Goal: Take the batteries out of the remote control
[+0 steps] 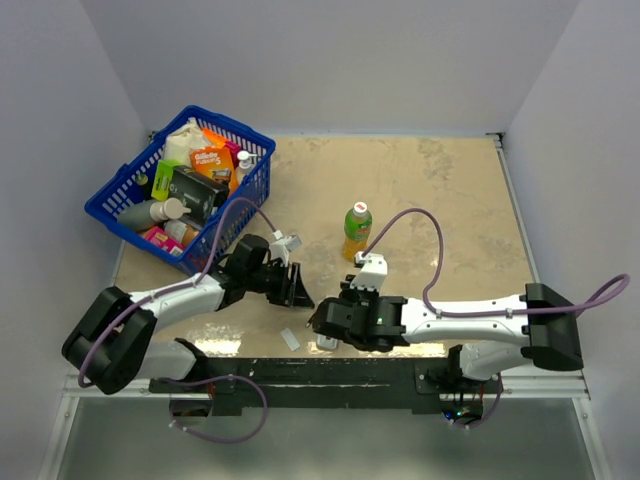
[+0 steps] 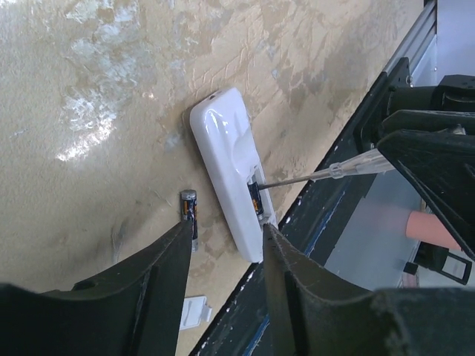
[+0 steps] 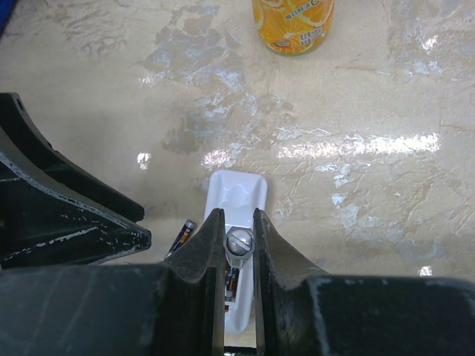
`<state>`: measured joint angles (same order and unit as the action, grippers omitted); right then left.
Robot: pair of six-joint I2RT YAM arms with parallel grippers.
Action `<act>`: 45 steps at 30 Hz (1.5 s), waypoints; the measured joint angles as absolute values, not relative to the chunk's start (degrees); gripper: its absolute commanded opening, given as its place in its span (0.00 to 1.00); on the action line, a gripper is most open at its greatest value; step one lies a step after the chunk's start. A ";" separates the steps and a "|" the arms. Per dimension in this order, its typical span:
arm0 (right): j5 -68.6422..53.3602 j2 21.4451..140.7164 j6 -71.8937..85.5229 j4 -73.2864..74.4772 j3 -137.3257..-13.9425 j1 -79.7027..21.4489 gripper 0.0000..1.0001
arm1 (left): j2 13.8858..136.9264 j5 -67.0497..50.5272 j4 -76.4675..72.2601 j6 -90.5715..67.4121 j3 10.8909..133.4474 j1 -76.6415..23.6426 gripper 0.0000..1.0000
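Note:
The white remote control (image 2: 221,152) lies near the table's front edge with its dark recess facing up. One battery (image 2: 254,199) sits in the recess. A second battery (image 2: 188,211) lies loose on the table beside it. My left gripper (image 2: 226,241) is open, and its fingers hover to the left of the remote without holding anything. My right gripper (image 3: 238,219) is shut on a thin grey stick (image 2: 326,172) whose tip reaches into the recess. The right wrist view shows the remote (image 3: 239,194), the stick's metal head (image 3: 240,243) and the loose battery (image 3: 181,235). In the top view only the right gripper is over the remote.
A small flat white piece (image 1: 290,339) lies near the front edge, also in the left wrist view (image 2: 194,311). A white-capped bottle (image 1: 357,228) stands behind the grippers. A blue basket (image 1: 118,190) of goods sits at the back left. The black front rail (image 2: 326,215) lies close by the remote.

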<state>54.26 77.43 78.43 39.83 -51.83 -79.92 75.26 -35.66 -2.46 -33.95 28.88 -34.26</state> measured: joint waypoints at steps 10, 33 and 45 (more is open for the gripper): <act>58.06 85.14 79.48 44.10 -57.78 -83.61 0.00 | 71.13 -35.77 -3.44 -36.05 25.23 -34.26 0.43; 59.48 56.27 80.88 19.40 -27.14 -85.89 0.00 | 73.41 -39.97 -12.93 -42.70 20.64 -36.67 0.36; 59.48 51.31 78.30 18.85 -24.49 -85.93 0.00 | 78.56 -36.80 -15.88 -42.98 21.98 -44.45 0.27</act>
